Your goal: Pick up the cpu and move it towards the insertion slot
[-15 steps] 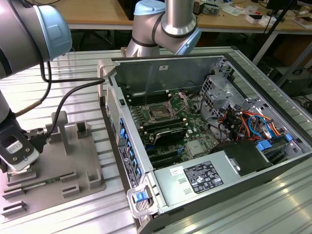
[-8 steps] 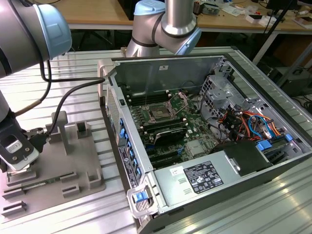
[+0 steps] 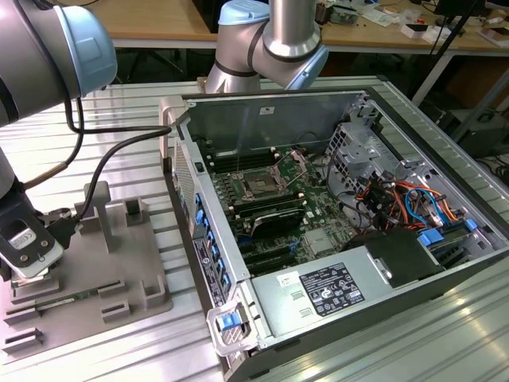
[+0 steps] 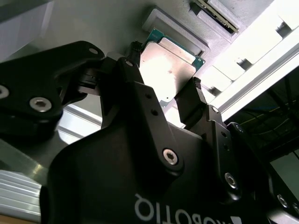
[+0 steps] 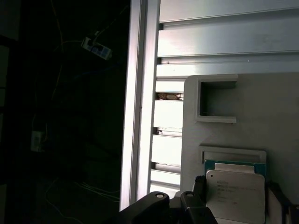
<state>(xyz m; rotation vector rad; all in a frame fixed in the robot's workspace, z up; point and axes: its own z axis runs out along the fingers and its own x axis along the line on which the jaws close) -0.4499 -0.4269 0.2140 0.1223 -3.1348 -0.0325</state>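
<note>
Exterior view: the gripper (image 3: 33,267) hung low over the grey tray (image 3: 135,278) at this view's left. The insertion slot (image 3: 261,185) lay well apart from it toward this view's right, inside the open computer case (image 3: 199,231), with its load plate tipped up. Second wrist view: the cpu (image 4: 168,70) lay flat on the tray, metal top facing the camera, directly between the two fingers (image 4: 191,102). The jaws stood narrow, one finger against each of two opposite edges, and as far as could be judged they had closed on the chip. First wrist view: the cpu (image 5: 236,193) sat just beside a raised frame (image 5: 232,154) of the tray, its green rim showing on the edge that faced that frame. The chip was close to square, so it had no marked long axis. The closing line of the jaws ran across it, parallel to that frame-side edge, leaving the two free edges unheld.
</note>
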